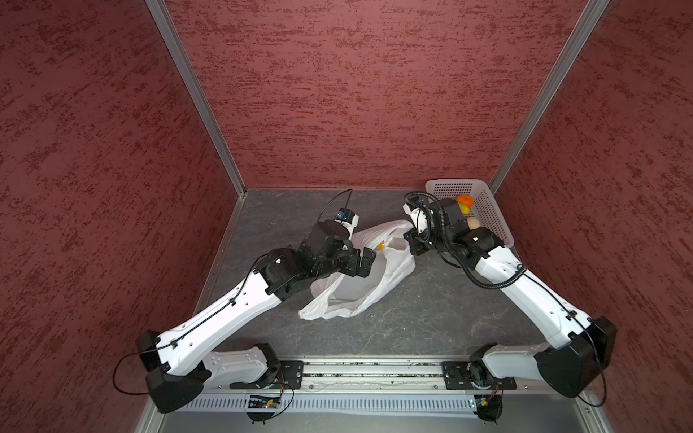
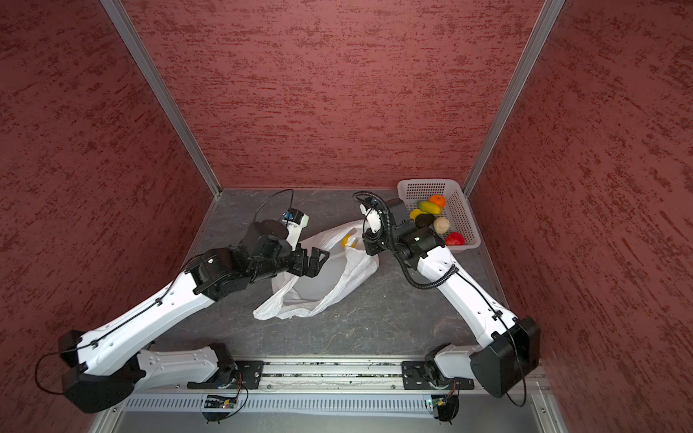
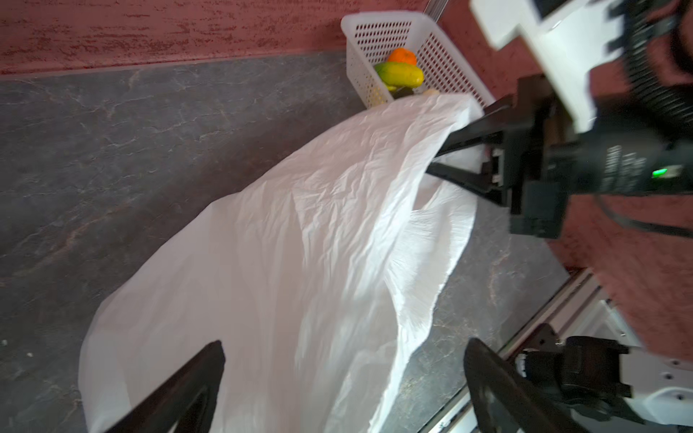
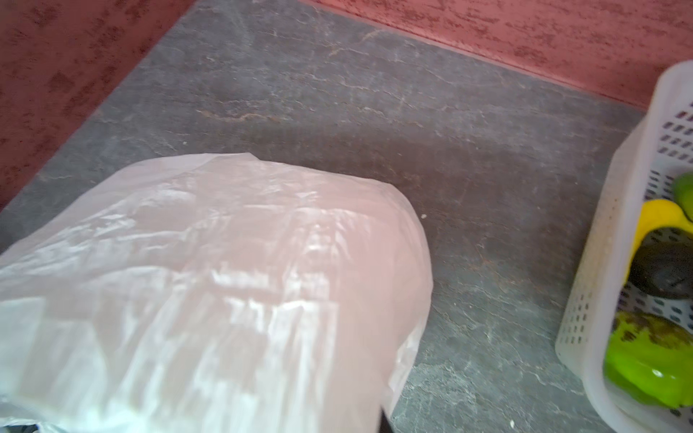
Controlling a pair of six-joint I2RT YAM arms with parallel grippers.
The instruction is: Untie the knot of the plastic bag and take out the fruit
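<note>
The bag (image 1: 397,268) is untied, most fruit (image 2: 428,206) in the basket (image 2: 463,210), one yellow piece (image 2: 347,240) still inside; right tool (image 3: 433,162) pinches the bag, left tool (image 2: 314,262) gapes.

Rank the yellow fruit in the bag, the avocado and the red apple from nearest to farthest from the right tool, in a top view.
1. The yellow fruit, inside the plastic bag, just beside the right tool.
2. The avocado, on the tool's side of the basket.
3. The red apple, at the basket's front corner.
</note>
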